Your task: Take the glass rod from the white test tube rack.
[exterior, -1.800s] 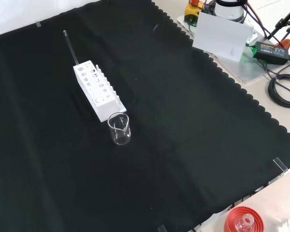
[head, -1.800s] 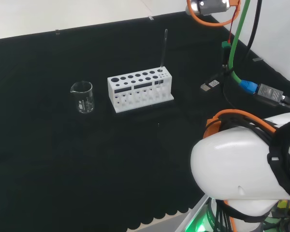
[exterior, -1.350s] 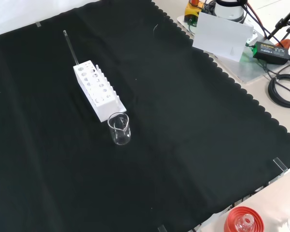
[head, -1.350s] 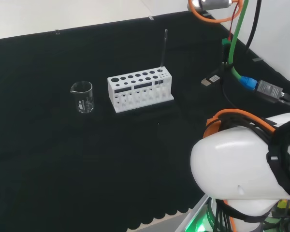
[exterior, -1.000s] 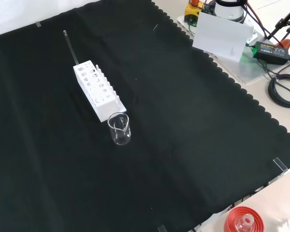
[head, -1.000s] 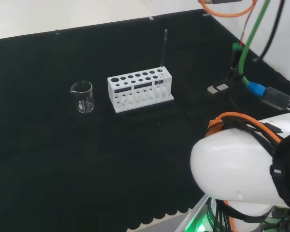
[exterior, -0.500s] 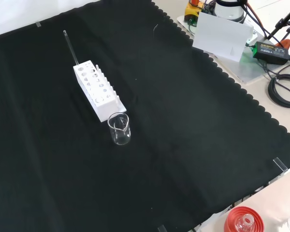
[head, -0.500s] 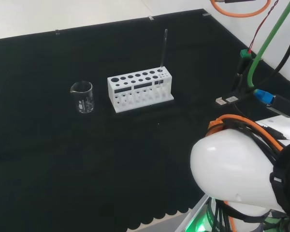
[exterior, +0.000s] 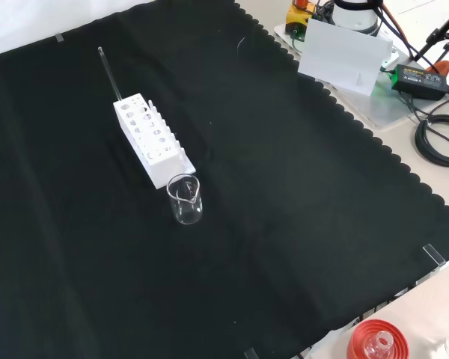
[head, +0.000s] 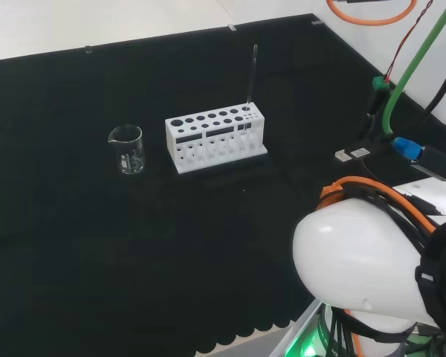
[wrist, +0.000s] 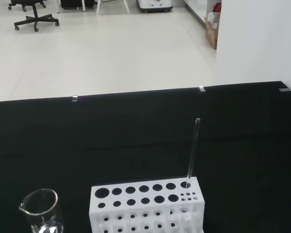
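A white test tube rack [head: 215, 139] stands on the black cloth near the middle of the head view. A thin glass rod [head: 251, 74] stands upright in a hole at the rack's right end there. In the front view the rod [exterior: 109, 73] leans up from the far end of the rack [exterior: 151, 140]. The wrist view looks at the rack [wrist: 145, 208] from a distance, with the rod [wrist: 192, 150] rising from its end hole. Nothing touches rod or rack.
A small clear beaker [head: 126, 149] stands left of the rack in the head view, just in front of it in the front view [exterior: 185, 200]. The arm's white link [head: 364, 268] bulks at lower right. Cables [exterior: 438, 138] and a red ribbed stand [exterior: 376, 342] lie off the cloth.
In the head view the cables and small connector at the right have drifted right and down, and the arm's upper part has left the top edge. Rack, rod and beaker have not moved.
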Robot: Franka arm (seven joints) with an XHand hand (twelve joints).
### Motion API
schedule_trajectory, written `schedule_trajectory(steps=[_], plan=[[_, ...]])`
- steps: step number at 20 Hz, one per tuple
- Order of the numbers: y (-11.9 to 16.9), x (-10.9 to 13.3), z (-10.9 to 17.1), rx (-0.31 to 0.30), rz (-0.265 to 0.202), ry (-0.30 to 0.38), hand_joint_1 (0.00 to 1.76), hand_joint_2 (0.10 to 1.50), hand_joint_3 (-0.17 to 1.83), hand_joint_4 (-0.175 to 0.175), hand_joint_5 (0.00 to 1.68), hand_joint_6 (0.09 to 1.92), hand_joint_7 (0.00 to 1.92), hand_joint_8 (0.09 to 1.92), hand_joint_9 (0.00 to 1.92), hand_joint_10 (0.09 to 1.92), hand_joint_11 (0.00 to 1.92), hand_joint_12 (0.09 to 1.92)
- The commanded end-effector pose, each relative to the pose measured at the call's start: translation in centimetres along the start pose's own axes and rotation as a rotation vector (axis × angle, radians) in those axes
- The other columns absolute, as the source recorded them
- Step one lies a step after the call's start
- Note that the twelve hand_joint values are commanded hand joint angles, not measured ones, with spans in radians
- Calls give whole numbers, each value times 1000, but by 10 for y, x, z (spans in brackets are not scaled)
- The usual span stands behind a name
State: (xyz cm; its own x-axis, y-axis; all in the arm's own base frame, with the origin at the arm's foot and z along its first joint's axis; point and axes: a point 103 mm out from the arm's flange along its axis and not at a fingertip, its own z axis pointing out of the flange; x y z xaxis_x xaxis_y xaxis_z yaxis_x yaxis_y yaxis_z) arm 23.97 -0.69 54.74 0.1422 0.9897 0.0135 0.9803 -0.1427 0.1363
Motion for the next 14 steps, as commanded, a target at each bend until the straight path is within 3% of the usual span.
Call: schedule_trajectory(steps=[1, 14], plan=[[12, -10, -2, -1, 21, -15, 412, 1136, -85, 8, 41, 87, 0, 316, 0, 580, 0, 996], [63, -63, 1, -4, 110, -35, 438, 1162, -83, 3, 101, 87, 0, 553, 0, 797, 0, 1152]])
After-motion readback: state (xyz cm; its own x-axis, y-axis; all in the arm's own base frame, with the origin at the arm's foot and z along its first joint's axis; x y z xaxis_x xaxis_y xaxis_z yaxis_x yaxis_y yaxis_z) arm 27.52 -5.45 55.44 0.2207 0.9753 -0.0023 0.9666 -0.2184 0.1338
